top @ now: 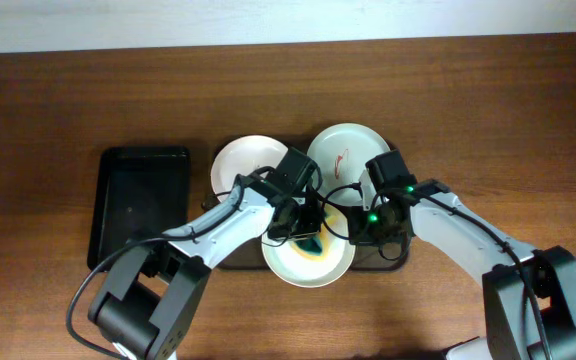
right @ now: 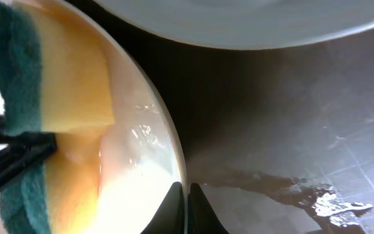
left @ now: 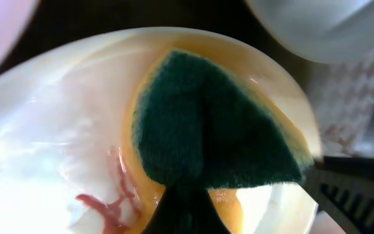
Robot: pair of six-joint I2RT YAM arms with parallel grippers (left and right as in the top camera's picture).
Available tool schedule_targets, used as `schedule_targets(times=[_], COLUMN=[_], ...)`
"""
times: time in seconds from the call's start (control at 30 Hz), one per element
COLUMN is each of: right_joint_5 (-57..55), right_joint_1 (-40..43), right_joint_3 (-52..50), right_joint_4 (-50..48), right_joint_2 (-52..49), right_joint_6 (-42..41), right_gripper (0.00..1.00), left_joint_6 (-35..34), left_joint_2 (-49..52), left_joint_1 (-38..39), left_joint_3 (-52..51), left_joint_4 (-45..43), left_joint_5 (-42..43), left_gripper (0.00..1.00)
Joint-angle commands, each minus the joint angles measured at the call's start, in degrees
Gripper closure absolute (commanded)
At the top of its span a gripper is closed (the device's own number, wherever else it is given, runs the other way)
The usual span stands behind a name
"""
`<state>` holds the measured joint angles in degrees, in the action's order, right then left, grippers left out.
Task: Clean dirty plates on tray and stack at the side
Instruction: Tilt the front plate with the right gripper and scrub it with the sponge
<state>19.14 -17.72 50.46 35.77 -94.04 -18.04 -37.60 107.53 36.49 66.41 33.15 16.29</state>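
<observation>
Three white plates lie on the dark brown tray [top: 230, 256]. The front plate [top: 325, 272] carries a red smear [left: 106, 207]. My left gripper [top: 301, 222] is shut on a green-and-yellow sponge [left: 219, 123] and presses it on that plate [left: 57, 130]. My right gripper [right: 187, 194] is shut on that plate's right rim [right: 172, 146]; it also shows in the overhead view [top: 373, 225]. The back right plate [top: 346, 150] has a red smear at its centre. The back left plate [top: 240, 160] looks clean where it shows; the left arm hides part of it.
A smaller black tray [top: 138, 200] lies on the wooden table left of the brown tray. A wet patch [right: 323, 201] shines on the brown tray's floor [right: 271, 130] right of the front plate. Both arms cross over the tray's front half.
</observation>
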Motion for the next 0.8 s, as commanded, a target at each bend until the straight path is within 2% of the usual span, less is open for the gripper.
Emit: schedule_targets(times=[0.0,0.1,0.23,0.37,0.47,0.5,0.53,0.57,0.67,0.77], right_joint_5=[-0.52,-0.55,-0.57,-0.57,-0.48,0.2,4.24,7.85,13.7,14.51], right_joint_1=[-0.33,-0.33,-0.33,-0.33,-0.33,-0.33,-0.33,-0.33,-0.33,-0.35], right_joint_3=[0.55,0.55,0.55,0.55,0.55,0.55,0.57,0.57,0.57,0.57], right_joint_4=[-0.02,-0.02,0.09,0.74,0.79,0.76,0.39,-0.26,-2.47,-3.45], right_joint_2=[-0.11,-0.11,-0.11,-0.11,-0.11,-0.11,-0.11,-0.11,-0.11,-0.11], right_joint_6=[-0.52,-0.52,-0.52,-0.52,-0.5,-0.5,-0.44,0.11,0.59,0.59], right_gripper=[0.96,0.96,0.96,0.96,0.95,0.81,0.51,0.43,0.38,0.38], left_joint_6=[-0.55,3.21,3.39,3.37,3.37,3.37,3.37,3.37,3.37,3.32], left_joint_2=[3.15,3.15,1.77,-4.15,-7.67,-7.78,-7.74,-7.74,-7.69,-7.52], left_joint_1=[-0.37,-0.39,-0.37,-0.37,-0.37,-0.37,-0.37,-0.37,-0.37,-0.37], left_joint_3=[-1.64,-1.64,-0.15,1.97,1.97,1.97,1.92,1.88,1.88,0.48], left_joint_4=[2.27,2.6,5.75,12.0,11.65,11.37,11.3,11.34,11.54,12.09], left_joint_5=[-18.93,-21.75,-23.37,-23.15,-17.62,-16.41,-16.06,-16.26,-16.24,-16.28], left_gripper=[1.0,1.0,1.0,1.0,1.0,1.0,1.0,1.0,1.0,1.0])
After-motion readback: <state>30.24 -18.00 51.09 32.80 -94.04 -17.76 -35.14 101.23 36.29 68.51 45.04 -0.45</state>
